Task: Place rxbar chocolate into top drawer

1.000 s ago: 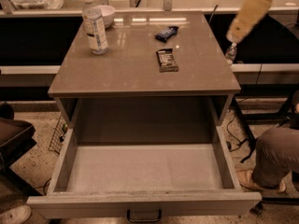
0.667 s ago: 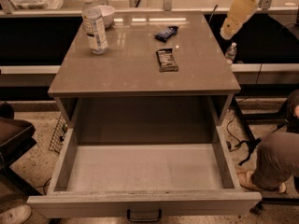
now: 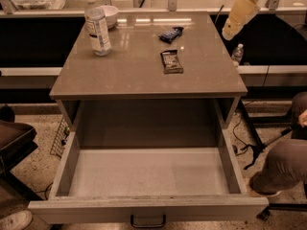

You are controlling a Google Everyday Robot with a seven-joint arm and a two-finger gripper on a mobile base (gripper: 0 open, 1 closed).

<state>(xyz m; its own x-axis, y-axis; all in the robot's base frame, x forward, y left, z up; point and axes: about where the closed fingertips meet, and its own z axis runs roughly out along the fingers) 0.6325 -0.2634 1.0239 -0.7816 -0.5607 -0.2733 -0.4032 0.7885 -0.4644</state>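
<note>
1. Camera view looks down on a grey-brown flat-topped cabinet table [image 3: 120, 75], with the wide shallow grey top drawer [image 3: 144, 208] pulled fully out toward the viewer.
2. Its pale grey floor is bare, and a small dark metal pull handle [image 3: 147, 221] hangs at the middle of its front.
3. The small flat rxbar chocolate in its dark brown-black wrapper with pale lettering [image 3: 171, 61] lies flat on the tabletop, right of centre and well back from the drawer.
4. A dark blue-wrapped snack bar [image 3: 171, 33] lies just behind it, apart from it and angled.
5. A clear plastic water bottle with a white cap [image 3: 97, 25] stands upright at the rear left of the tabletop, with a small white bowl [image 3: 109, 14] just behind it.
6. The pale cream gripper [image 3: 230, 30] hangs in the air past the table's rear right corner, tilted down to the left, well apart from both bars and holding nothing that can be seen.
7. Whether it is open or closed cannot be told.
8. A seated person's bent knee in grey-brown trousers [image 3: 283, 164] shows at the right edge, beside the drawer.
</note>
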